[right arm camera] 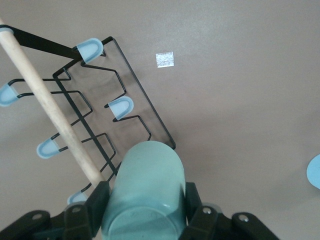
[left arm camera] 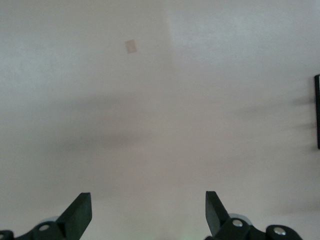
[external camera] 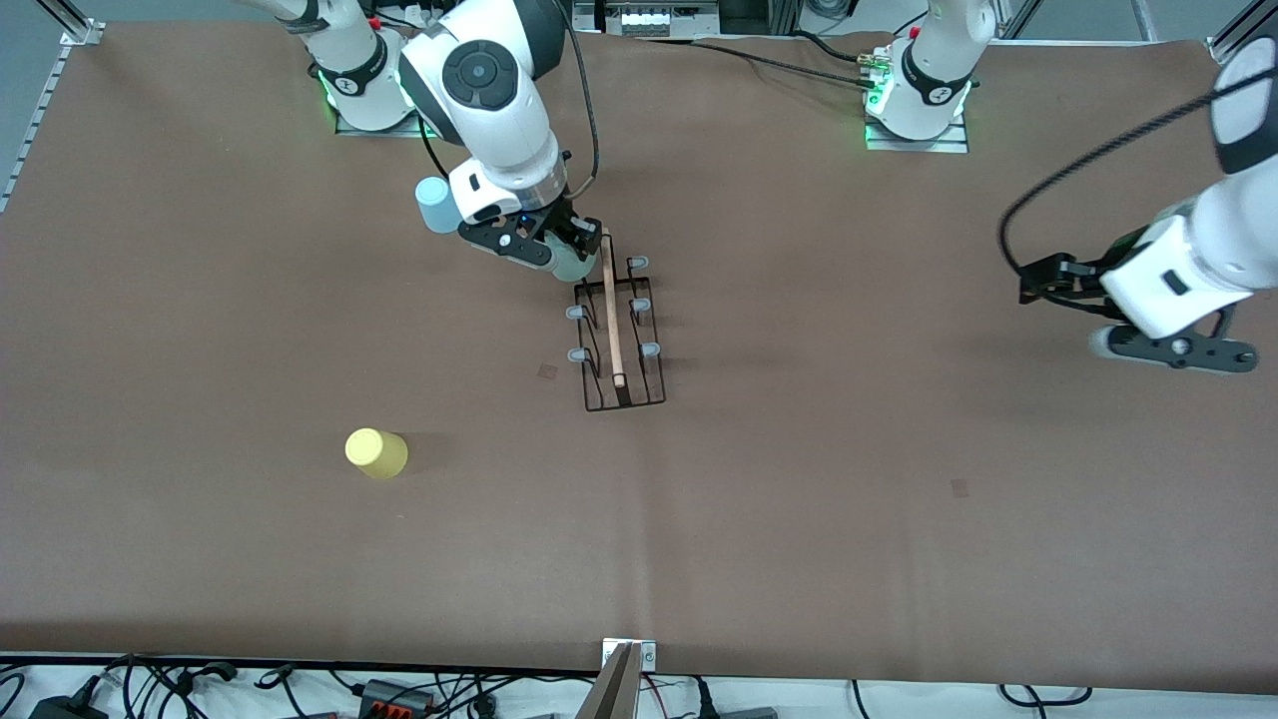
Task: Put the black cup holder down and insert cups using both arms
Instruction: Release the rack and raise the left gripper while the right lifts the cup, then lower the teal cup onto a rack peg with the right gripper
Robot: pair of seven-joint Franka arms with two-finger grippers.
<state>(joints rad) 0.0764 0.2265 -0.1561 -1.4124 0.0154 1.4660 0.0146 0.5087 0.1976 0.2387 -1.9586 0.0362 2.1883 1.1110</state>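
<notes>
The black cup holder point(external camera: 621, 402) stands mid-table, with a wooden rod point(external camera: 611, 310) along its top and pale capped pegs. My right gripper point(external camera: 564, 245) is shut on the mint green cup point(external camera: 572, 262), held over the holder's end farthest from the front camera. In the right wrist view the mint green cup point(right arm camera: 147, 185) sits between the right gripper's point(right arm camera: 145, 198) fingers, beside the rod point(right arm camera: 50, 105) and above the holder point(right arm camera: 144, 92). The light blue cup point(external camera: 435, 205) stands by the right arm. The yellow cup point(external camera: 376, 452) lies nearer the front camera. My left gripper point(external camera: 1043, 283) is open and empty point(left arm camera: 147, 210) over bare table.
Small tape marks point(external camera: 547, 370) point(external camera: 959, 487) lie on the brown table; one point(right arm camera: 164, 59) also shows in the right wrist view. Cables and a metal bracket point(external camera: 629, 659) line the front edge. The holder's edge point(left arm camera: 317, 110) shows in the left wrist view.
</notes>
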